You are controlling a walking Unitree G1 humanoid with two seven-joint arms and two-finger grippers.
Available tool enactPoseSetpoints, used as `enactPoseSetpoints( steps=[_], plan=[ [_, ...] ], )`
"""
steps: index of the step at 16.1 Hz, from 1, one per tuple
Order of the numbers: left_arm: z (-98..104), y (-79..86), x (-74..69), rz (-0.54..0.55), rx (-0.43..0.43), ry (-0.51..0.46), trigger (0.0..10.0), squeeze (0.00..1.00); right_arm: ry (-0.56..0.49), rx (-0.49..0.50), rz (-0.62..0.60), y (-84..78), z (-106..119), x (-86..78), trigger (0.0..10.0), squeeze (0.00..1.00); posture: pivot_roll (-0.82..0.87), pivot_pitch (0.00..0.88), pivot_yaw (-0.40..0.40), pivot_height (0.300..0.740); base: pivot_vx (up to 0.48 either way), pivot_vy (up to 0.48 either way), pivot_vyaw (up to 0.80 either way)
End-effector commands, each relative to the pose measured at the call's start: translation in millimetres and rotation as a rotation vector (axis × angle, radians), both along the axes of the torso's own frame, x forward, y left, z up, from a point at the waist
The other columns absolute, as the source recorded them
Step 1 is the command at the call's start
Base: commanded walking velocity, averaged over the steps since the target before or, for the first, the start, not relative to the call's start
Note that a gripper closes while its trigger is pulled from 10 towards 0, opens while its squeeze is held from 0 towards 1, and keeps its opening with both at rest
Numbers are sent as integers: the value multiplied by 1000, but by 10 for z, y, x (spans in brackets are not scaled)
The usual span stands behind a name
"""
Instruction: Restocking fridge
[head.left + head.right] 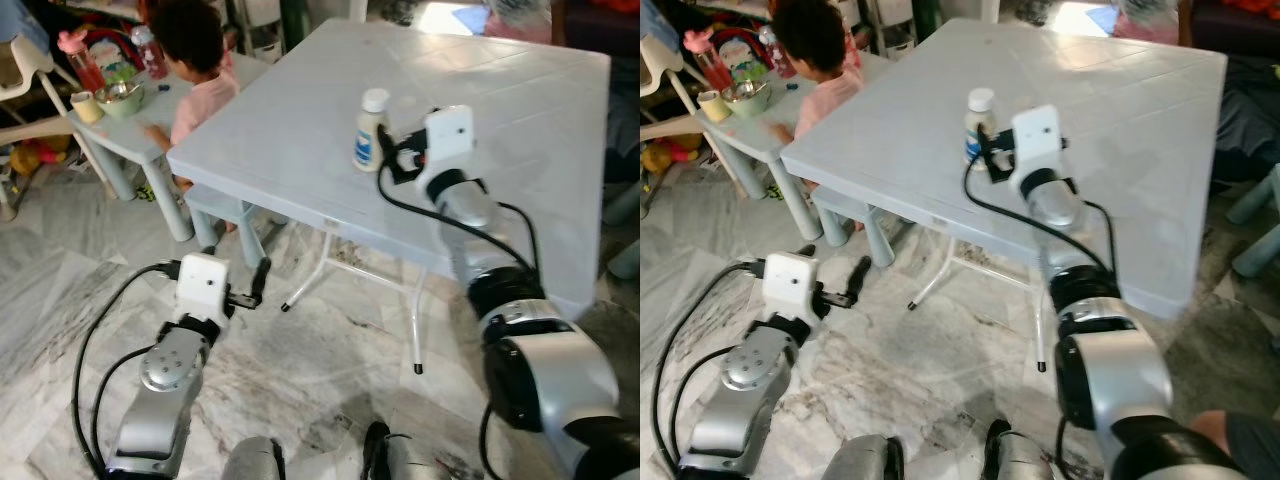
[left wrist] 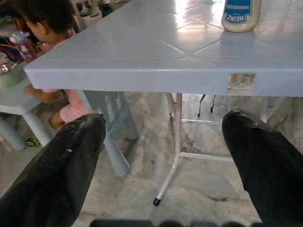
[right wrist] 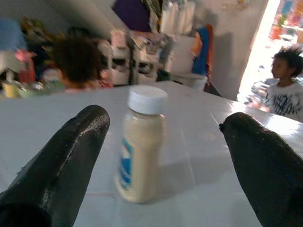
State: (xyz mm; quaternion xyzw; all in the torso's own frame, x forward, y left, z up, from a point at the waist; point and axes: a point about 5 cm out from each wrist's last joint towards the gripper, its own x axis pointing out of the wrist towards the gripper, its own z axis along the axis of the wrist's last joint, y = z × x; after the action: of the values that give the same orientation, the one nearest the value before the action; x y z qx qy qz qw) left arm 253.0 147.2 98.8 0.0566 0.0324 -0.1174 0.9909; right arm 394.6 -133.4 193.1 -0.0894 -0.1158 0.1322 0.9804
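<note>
Currently a white-capped mayonnaise bottle (image 1: 371,131) stands upright near the front edge of the pale blue table (image 1: 300,110). The right gripper (image 1: 392,158) is raised over the tabletop just beside the bottle, fingers spread wide and not touching it. The left gripper (image 1: 250,290) hangs low before the table edge above the marble floor (image 1: 60,300), fingers likewise spread. A child (image 1: 200,70) sits at a small side table (image 1: 110,125) bearing a bowl (image 1: 120,97); another person (image 3: 286,94) stands beyond.

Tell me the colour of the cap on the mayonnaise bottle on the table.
White cap on the mayonnaise bottle, clearest in the right wrist view.
</note>
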Motion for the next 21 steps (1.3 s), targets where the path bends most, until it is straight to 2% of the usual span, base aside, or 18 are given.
enactPoseSetpoints(
  steps=[1, 3, 4, 7, 10, 12, 15, 17, 21],
  plan=[
    [34, 48, -21, 20, 8, -8, 10000, 0, -56, 14, 33, 60, 43, -46, 10000, 0, 195, 94, 84, 740, 0, 0, 0],
    [54, 108, -43, 58, 6, -28, 10000, 0, -98, 24, 38, 63, -72, -224, 10000, 0, 180, 90, 83, 740, 0, 0, 0],
    [63, 155, -47, 92, 11, -46, 10000, 0, -140, 18, 20, 40, -123, -382, 10000, 0, 170, 85, 82, 740, 0, 0, 0],
    [120, 248, -40, 170, 9, -109, 10000, 0, -151, 34, -48, 5, -273, -741, 10000, 0, 143, 67, 85, 740, 0, 206, 0],
    [91, 274, -40, 194, -1, -115, 10000, 0, -78, 36, -144, -127, -447, -1032, 10000, 0, 106, 24, 93, 740, 181, 346, 0],
    [87, 268, -13, 203, -7, -115, 10000, 0, -61, 16, -155, -215, -433, -1080, 10000, 0, 91, 21, 104, 740, 270, 398, 0],
    [158, 206, 67, 157, 10, -142, 10000, 0, -21, -26, -95, -282, -372, -1012, 10000, 0, 99, 62, 90, 740, 283, 389, -471],
    [168, 253, 70, 168, 41, -150, 10000, 0, -15, -15, -98, -233, -332, -989, 10000, 0, 115, 67, 79, 740, 291, 131, -800],
    [214, 278, 46, 192, 33, -164, 10000, 0, -5, 27, -143, -167, -342, -1032, 10000, 0, 125, 54, 54, 740, 0, 0, -800]
  ],
)
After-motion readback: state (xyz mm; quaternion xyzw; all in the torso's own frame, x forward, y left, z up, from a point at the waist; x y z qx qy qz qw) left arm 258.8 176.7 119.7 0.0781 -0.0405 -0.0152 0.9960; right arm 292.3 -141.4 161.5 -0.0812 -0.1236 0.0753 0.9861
